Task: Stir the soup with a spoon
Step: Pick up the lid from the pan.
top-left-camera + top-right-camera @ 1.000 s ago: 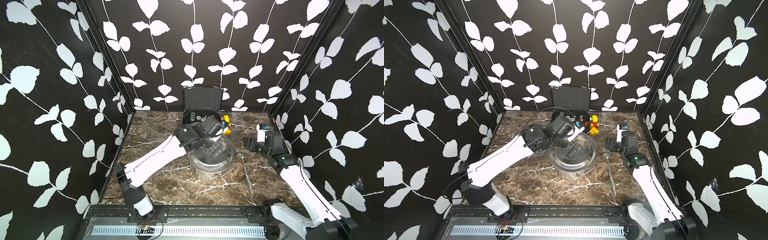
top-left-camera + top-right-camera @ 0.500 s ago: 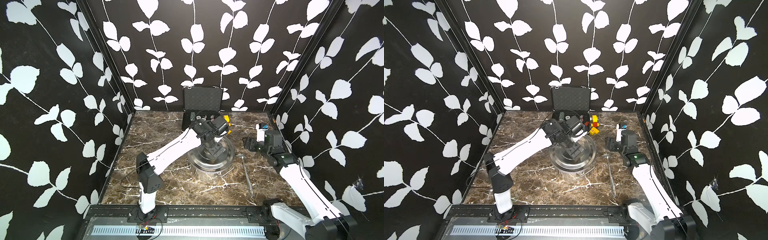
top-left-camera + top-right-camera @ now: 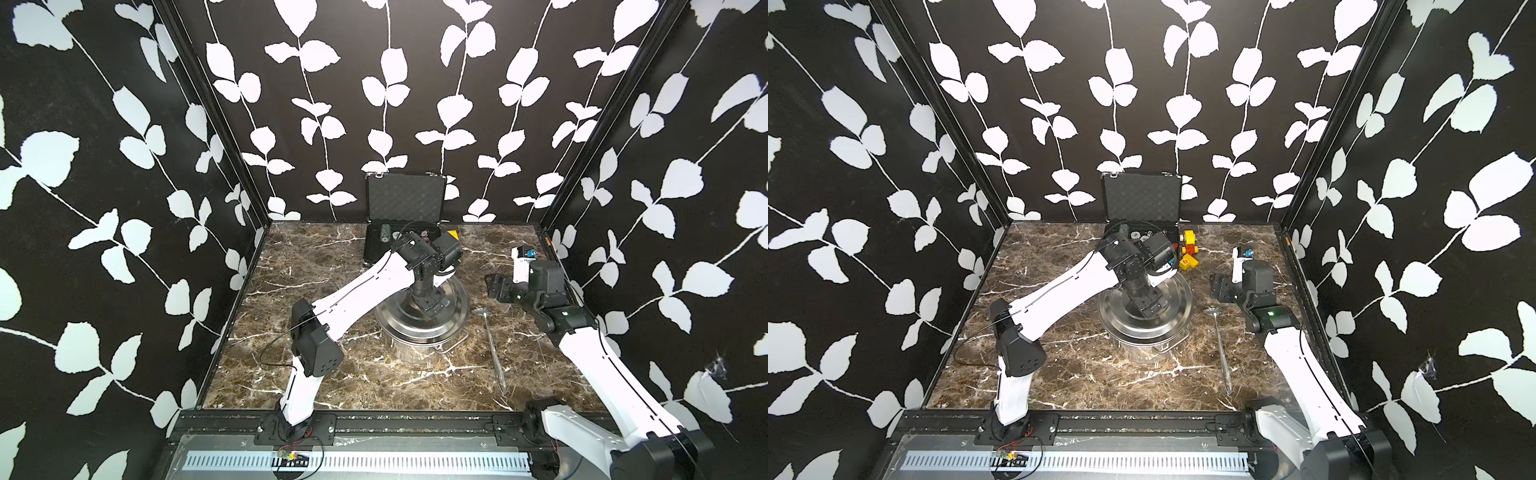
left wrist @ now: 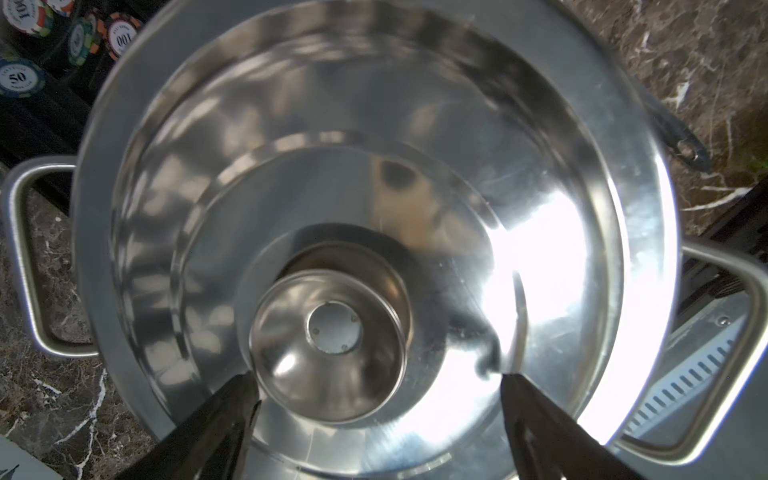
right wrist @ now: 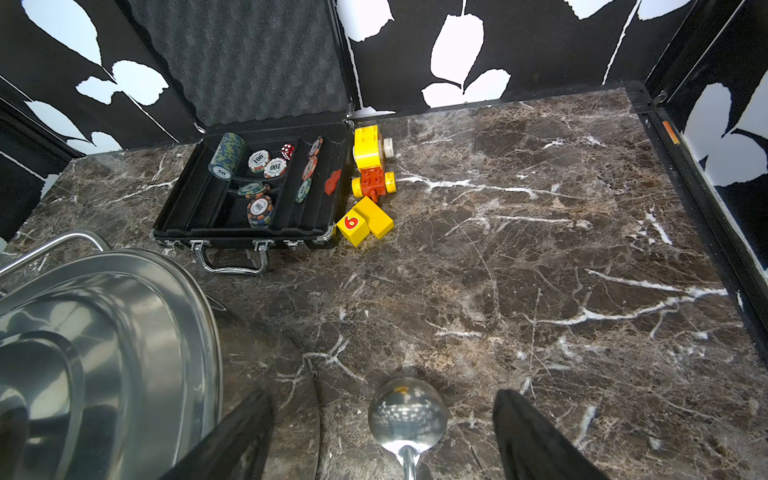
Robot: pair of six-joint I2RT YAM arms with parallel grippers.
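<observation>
The long, thin silver metal spoon (image 3: 492, 349) is lying on the brown marble bench (image 3: 332, 257) at 3 o'clock of the lidded steel pot (image 3: 411, 351), handle running 12 to 6. The nearer right pincer (image 5: 380, 397) is hovering released above its 12 o'clock bowl; the left pincer (image 4: 376, 380) is gaping over the lid (image 4: 415, 187).

Silver spoon (image 3: 493, 351) flat on marble; round bowl rearward; handle straight
</observation>
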